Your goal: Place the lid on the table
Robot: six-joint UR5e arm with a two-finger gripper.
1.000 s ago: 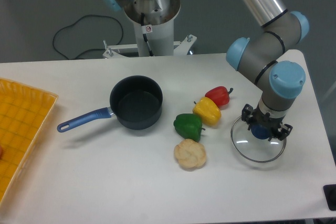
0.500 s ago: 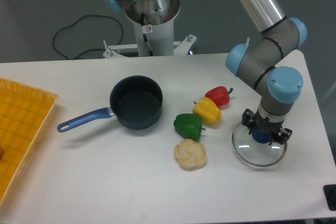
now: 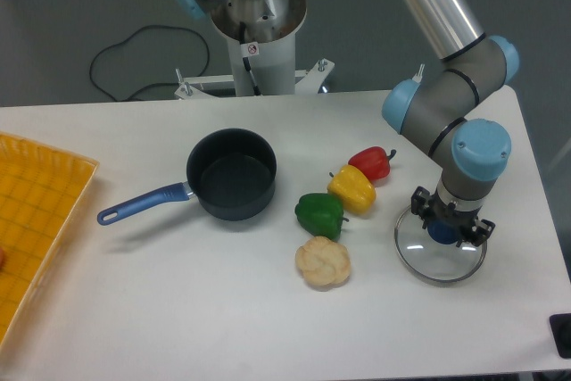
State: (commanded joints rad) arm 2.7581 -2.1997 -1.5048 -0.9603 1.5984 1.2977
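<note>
Clear glass lid [image 3: 440, 252], round, thin metal rim, blue knob at centre, at the right side of the white table [image 3: 178, 310], about midway between its front and back edges. Seemingly flat on the tabletop or a hair above; contact with the surface impossible to confirm from this angle. Directly above the knob, the gripper [image 3: 443, 229], pointing straight down from a grey and pale blue arm, black fingers either side of the knob. Apparently clenched on the knob, though the actual grip hidden by the gripper body, so not certain. To the left of the lid, close but apart: a red pepper [image 3: 370, 163], a yellow pepper [image 3: 351, 188], a green pepper [image 3: 319, 214] in a diagonal row, and a pale round bun-like thing [image 3: 322, 261] nearest the front. Further left, a dark saucepan [image 3: 231, 173] with a blue handle, open and uncovered. At the far left edge, a yellow gridded tray [image 3: 36, 211]. Likely handling of the lid: stiff, smooth, moderately heavy for its size, breakable if dropped or knocked on the rim; slippery on the glass itself. Best hold: the centre knob, the only raised part. Release only when fully settled and level.
</note>
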